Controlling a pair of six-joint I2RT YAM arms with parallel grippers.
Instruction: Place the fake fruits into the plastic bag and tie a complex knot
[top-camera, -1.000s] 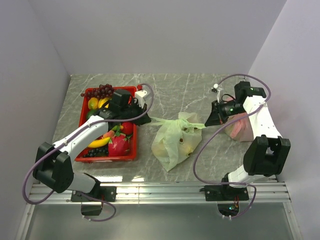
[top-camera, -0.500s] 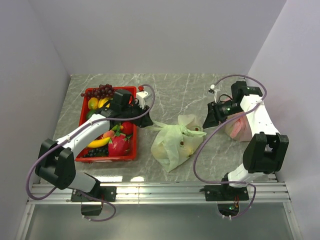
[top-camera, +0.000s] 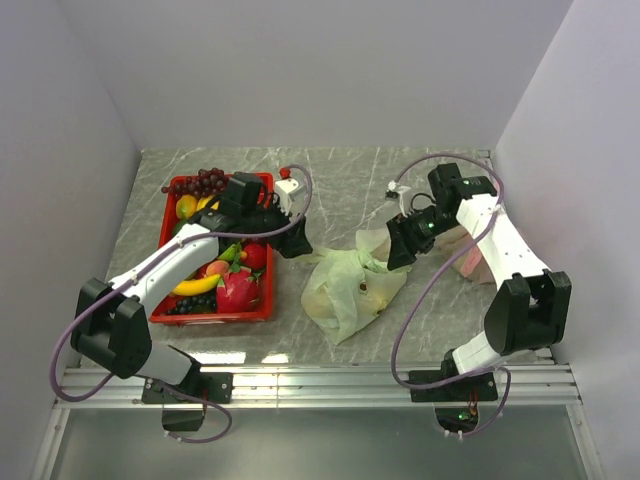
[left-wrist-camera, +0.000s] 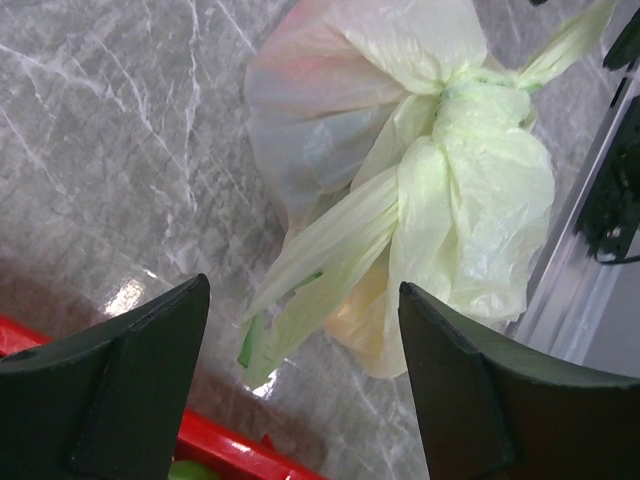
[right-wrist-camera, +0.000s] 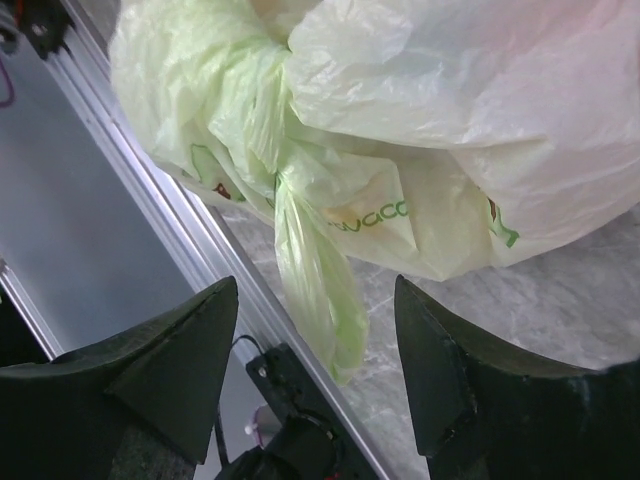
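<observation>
The pale-green plastic bag lies on the marble table between my arms, with yellow fake fruit showing through it. Its handles are tied into a knot, and the loose ends hang slack. My left gripper is open just left of the bag, one handle end lying loose in front of its jaws. At the bag's right side my right gripper is open, the other end dangling free between its fingers. More fake fruits fill the red basket.
A pink bag lies at the right behind my right arm. Purple grapes hang over the basket's far edge. The aluminium rail runs along the near table edge. Walls stand close on the left, back and right.
Both grippers have opened and let go of the handle ends, which were pulled taut and now hang slack. My right arm has swung left to the bag; the left has hardly moved.
</observation>
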